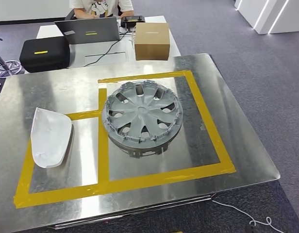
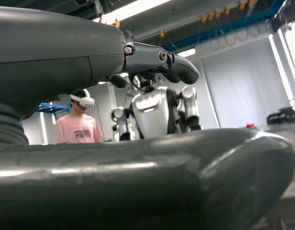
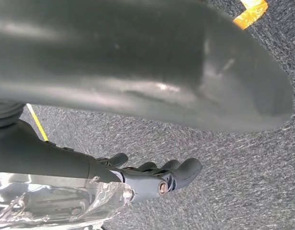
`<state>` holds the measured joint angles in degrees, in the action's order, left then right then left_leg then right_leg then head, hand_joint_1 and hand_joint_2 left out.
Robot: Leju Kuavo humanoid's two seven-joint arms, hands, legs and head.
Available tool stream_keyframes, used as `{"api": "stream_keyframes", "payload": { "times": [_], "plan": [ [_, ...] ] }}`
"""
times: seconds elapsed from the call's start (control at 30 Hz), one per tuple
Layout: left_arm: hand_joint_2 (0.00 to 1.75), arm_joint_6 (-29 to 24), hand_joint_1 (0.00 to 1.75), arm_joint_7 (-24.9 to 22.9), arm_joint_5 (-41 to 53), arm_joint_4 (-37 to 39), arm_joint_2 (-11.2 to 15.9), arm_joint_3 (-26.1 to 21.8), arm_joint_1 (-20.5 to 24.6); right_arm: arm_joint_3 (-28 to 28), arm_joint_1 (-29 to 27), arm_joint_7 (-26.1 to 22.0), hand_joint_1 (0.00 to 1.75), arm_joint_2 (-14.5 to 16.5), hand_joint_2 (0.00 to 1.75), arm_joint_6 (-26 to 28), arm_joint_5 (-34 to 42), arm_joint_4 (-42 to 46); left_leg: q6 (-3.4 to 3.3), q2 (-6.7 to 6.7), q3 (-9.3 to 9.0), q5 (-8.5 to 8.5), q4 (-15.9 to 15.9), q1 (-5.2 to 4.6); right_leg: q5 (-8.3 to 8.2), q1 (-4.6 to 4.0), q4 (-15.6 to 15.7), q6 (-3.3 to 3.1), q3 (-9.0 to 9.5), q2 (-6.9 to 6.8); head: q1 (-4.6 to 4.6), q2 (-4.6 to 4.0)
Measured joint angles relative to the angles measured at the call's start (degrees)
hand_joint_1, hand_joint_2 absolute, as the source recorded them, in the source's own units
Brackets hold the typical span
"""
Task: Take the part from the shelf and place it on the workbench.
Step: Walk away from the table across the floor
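A grey wheel cover [image 1: 142, 116] lies flat on the metal workbench [image 1: 236, 121], inside the larger yellow-taped box [image 1: 210, 127]. A white curved shell part [image 1: 50, 137] rests in the smaller taped box to its left. In the left wrist view my left hand [image 2: 146, 56] holds nothing, its fingers curling down at the tips above the thick thumb [image 2: 175, 177]. My right hand [image 3: 153, 179] hangs over grey carpet, fingers apart and empty.
Behind the workbench stands a white desk with a cardboard box [image 1: 152, 41], a laptop [image 1: 87, 30] and a black case [image 1: 44, 52]; a person [image 1: 100, 7] sits there. Another robot [image 2: 153, 112] and a person in a headset [image 2: 78, 125] stand off to my left. A white cable [image 1: 247, 216] lies on the carpet.
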<state>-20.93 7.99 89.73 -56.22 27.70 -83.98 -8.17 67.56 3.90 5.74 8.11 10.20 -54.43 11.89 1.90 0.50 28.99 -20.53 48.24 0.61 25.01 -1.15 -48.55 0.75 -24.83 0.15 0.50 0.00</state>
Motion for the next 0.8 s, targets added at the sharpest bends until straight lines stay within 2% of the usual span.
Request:
{"api": "stream_keyframes", "payload": {
  "times": [0.2, 0.43, 0.67, 0.8],
  "plan": [
    [0.0, 2.7, 0.0, -6.1, 0.1, 0.0, -3.8, 2.7, -1.8, 0.0, 0.1, 0.4, 0.0, 0.0, 0.0, 0.1, -0.2, 0.0, -0.01, -0.01, -0.01, -0.01, 0.0, -0.01, -0.01, 0.01, 0.0, 0.02, 0.02, -0.01, 0.0, 0.0],
    [0.0, 4.5, 0.0, -14.9, 0.1, 5.8, -12.2, 7.0, -1.4, 0.0, 0.1, 0.5, 0.0, 0.2, 0.0, 0.1, -0.6, 0.0, -0.02, -0.01, -0.03, -0.01, 0.0, -0.07, -0.03, 0.09, 0.0, 0.06, 0.04, -0.01, 0.01, 0.0],
    [0.0, 6.6, 0.0, -16.7, 0.2, 12.1, -16.4, 8.3, 0.4, 0.0, 0.1, 0.3, 0.0, 0.2, 0.0, 0.1, -0.7, 0.0, -0.05, -0.01, -0.05, 0.0, 0.0, -0.1, -0.08, 0.14, 0.0, 0.13, 0.05, -0.02, 0.0, 0.0],
    [0.0, 6.1, 0.0, -16.8, 0.2, 18.9, -19.7, 8.3, 2.6, 0.0, 0.2, 0.2, 0.0, 0.2, 0.0, 0.0, -0.7, 0.0, -0.08, -0.01, -0.05, 0.02, 0.0, -0.11, -0.09, 0.14, 0.0, 0.16, 0.07, -0.03, 0.01, 0.0]
  ]
}}
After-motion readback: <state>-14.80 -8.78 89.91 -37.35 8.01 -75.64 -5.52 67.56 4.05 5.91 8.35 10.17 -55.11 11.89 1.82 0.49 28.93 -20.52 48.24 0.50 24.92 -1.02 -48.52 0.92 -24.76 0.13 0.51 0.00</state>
